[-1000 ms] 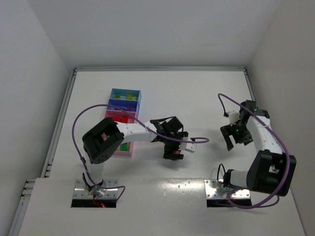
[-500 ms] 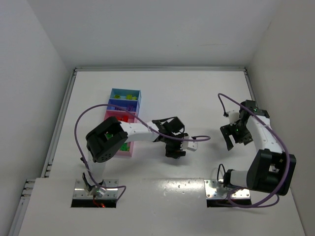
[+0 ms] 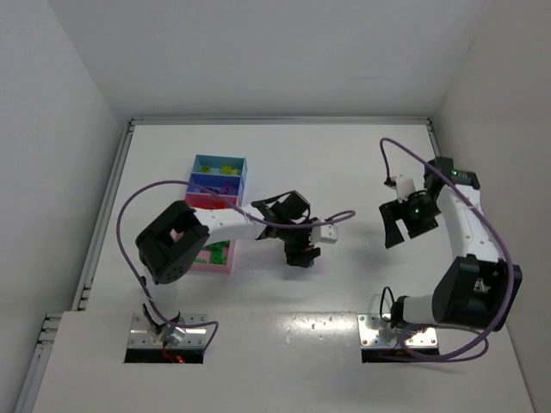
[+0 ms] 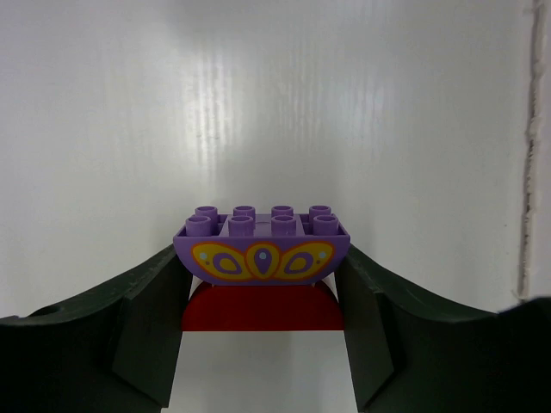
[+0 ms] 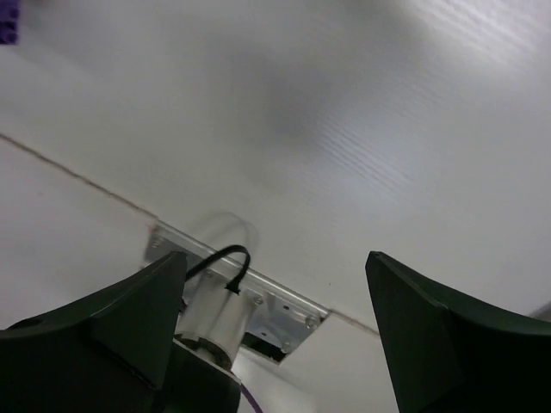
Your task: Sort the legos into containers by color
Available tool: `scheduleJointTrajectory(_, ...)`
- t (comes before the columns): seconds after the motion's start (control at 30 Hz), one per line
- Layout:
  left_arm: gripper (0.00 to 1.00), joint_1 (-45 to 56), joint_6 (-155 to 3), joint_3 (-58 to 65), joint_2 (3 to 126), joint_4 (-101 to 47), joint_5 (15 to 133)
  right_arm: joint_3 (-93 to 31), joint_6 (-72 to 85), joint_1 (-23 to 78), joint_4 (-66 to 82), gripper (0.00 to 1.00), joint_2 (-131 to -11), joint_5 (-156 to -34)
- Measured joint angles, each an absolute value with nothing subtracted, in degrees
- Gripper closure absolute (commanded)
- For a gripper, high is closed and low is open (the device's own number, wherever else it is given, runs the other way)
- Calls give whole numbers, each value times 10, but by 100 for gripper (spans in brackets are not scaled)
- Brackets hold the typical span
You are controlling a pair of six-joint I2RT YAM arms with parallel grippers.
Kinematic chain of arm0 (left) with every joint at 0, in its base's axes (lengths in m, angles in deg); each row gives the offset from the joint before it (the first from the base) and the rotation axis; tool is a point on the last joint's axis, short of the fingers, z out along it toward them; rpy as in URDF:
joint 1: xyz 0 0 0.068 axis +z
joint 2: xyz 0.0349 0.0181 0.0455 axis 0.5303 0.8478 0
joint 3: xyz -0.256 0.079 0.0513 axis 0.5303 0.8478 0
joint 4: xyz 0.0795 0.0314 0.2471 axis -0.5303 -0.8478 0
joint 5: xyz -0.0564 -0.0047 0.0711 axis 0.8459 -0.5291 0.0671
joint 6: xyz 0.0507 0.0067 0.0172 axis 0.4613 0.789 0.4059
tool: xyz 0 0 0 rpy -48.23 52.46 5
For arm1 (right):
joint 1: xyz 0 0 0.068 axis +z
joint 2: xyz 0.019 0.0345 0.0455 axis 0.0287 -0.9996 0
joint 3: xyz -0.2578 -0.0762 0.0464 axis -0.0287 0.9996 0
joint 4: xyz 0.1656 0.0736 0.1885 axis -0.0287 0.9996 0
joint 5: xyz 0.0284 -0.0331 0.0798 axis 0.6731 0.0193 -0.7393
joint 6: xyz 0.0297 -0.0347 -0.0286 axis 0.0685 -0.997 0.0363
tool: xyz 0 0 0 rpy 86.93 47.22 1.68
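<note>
While the left gripper (image 3: 301,255) hangs over the table (image 3: 344,155) just right of the containers (image 3: 207,163), its fingers (image 4: 146,301) pinch a purple brick (image 4: 263,249) from both sides. The brick bears a yellow pattern and sits stuck on a red brick (image 4: 263,310). Lime legos (image 3: 225,169) lie in the far blue compartment, and green legos (image 3: 217,252) lie in a near pink one. Well to the right, the right gripper (image 3: 396,231) hovers with its jaws spread wide, holding nothing.
</note>
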State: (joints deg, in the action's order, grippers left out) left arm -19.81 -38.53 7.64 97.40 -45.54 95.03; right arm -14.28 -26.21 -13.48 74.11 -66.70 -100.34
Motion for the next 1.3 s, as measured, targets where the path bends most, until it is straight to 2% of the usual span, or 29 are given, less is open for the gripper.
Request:
scheduleJointTrajectory(0.17, 87, -167, -457, 94, 892, -422, 965, -262, -293, -119, 800, 17, -761, -1133)
scheduleJointTrajectory(0.47, 87, -137, -562, 89, 842, -361, 979, -348, -274, -74, 845, 17, -879, -1302)
scheduleJointTrajectory(0.7, 87, -108, -619, 88, 836, -332, 957, -366, -181, -67, 809, 17, -948, -1448)
scheduleJointTrajectory(1.0, 87, -98, -640, 88, 831, -320, 956, -297, 32, 1, 600, 19, -925, -1468)
scheduleJointTrajectory(1.3, 87, -100, -645, 80, 831, -316, 956, -297, 100, 42, 530, 23, -925, -1450)
